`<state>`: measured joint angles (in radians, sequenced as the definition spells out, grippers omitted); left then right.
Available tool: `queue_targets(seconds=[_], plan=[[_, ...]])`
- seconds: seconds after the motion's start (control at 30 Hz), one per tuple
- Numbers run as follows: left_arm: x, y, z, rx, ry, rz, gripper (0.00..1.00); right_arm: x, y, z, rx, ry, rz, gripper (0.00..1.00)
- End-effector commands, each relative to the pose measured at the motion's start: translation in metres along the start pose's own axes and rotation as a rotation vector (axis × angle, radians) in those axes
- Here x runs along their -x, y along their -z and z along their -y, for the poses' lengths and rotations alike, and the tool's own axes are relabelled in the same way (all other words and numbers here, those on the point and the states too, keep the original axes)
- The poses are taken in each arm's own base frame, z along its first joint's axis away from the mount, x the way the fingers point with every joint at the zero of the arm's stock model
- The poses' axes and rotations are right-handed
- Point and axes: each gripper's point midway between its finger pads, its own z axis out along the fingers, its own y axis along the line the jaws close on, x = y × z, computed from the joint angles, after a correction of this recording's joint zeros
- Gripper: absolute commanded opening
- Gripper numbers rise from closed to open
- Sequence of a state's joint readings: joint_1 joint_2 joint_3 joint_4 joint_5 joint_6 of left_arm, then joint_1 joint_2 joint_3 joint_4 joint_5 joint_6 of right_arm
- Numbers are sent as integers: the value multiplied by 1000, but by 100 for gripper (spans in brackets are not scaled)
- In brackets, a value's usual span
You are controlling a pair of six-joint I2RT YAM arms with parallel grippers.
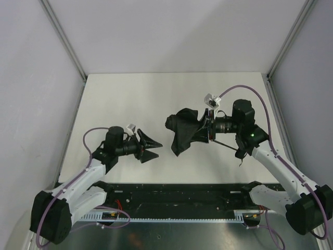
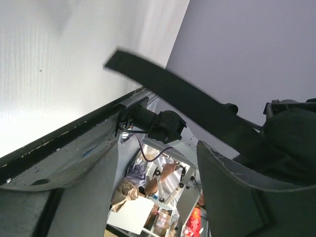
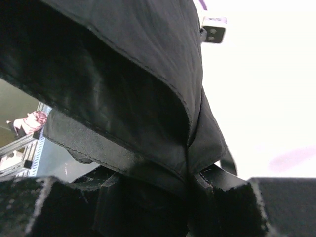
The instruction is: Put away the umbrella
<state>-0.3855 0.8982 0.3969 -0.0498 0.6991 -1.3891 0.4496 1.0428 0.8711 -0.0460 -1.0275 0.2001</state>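
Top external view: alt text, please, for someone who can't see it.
The right hand grips a crumpled black umbrella over the middle of a white table. The left hand is open, pointing at the fabric with a gap between them.

The matte black compact folding fabric umbrella (image 1: pixel 183 131) is seen in plain black throughout. Beneath the umbrella, the flat tabletop (image 1: pixel 156 94) is shown white. Beside it, thin cables (image 1: pixel 240 87) are coloured purple, and the jointed robot arms (image 1: pixel 283 172) are finished in black and white.
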Motion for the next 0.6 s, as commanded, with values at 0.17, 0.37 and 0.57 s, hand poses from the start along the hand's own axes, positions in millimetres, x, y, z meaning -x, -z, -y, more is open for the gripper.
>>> queue_targets(seconds=[0.17,0.37,0.57], plan=[[3,16,37,-134,-341,78,68,88,-15,-26,166,57,149,0],[-11,42,77,-290,-570,134,71,85,-19,-37,363,10,51,0],[-28,70,109,-417,-842,203,65,62,-20,-39,390,-51,-34,0]])
